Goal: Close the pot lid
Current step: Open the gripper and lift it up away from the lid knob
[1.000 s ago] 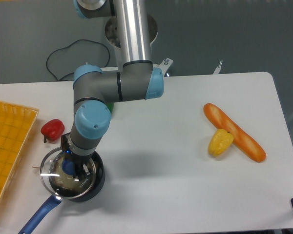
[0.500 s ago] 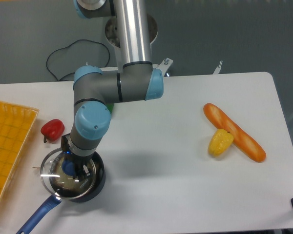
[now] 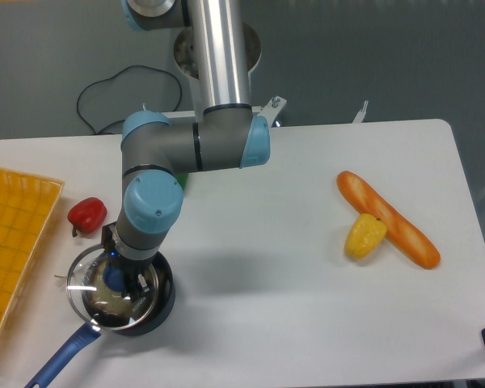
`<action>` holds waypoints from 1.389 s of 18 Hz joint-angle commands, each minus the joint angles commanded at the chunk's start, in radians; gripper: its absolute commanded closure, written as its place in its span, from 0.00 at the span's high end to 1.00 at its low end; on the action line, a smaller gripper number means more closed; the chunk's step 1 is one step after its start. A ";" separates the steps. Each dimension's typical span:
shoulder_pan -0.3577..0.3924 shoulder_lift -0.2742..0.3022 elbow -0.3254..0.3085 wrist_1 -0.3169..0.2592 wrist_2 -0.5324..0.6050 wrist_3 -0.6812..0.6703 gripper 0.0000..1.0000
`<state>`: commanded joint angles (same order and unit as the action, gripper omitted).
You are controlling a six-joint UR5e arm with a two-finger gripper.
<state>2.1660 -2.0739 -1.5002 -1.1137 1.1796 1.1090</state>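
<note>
The pot (image 3: pixel 165 297), a small black pan with a long blue handle (image 3: pixel 63 356), stands at the table's front left. The glass lid (image 3: pixel 80 280) sits tilted over it, shifted a little to the left so its metal rim overhangs the pan's left side. My gripper (image 3: pixel 118 280) points straight down over the pan, its fingers closed on the lid's blue knob (image 3: pixel 111 280). The arm's wrist hides the back of the pan. Something pale shows through the glass inside the pan.
A red pepper (image 3: pixel 87 213) lies just behind the pan, and an orange tray (image 3: pixel 12 242) is at the left edge. At the right lie a baguette (image 3: pixel 388 219) and a yellow corn piece (image 3: pixel 364 235). A black cable (image 3: pixel 105 89) loops behind the table.
</note>
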 joint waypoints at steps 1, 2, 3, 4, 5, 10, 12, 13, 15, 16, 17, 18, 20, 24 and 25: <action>0.000 0.000 -0.003 -0.002 0.000 0.011 0.95; 0.000 0.002 -0.005 -0.003 0.000 0.014 0.96; 0.000 0.002 -0.005 -0.003 0.000 0.015 0.99; 0.002 0.003 -0.005 -0.003 -0.002 0.014 1.00; 0.000 0.005 -0.005 -0.003 0.000 0.014 1.00; 0.006 0.024 0.005 -0.003 0.003 0.017 1.00; 0.008 0.051 0.005 -0.002 0.018 0.020 1.00; 0.008 0.069 0.003 -0.002 0.038 0.031 1.00; 0.008 0.106 0.005 -0.002 0.073 0.069 1.00; 0.017 0.121 0.006 0.000 0.081 0.080 1.00; 0.031 0.135 0.006 0.000 0.084 0.080 1.00; 0.034 0.150 0.006 -0.002 0.104 0.080 1.00; 0.029 0.199 -0.005 -0.003 0.257 0.087 1.00; 0.009 0.250 -0.014 -0.011 0.521 0.190 1.00; 0.014 0.258 -0.017 -0.012 0.544 0.193 1.00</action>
<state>2.1797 -1.8163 -1.5171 -1.1259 1.7240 1.3023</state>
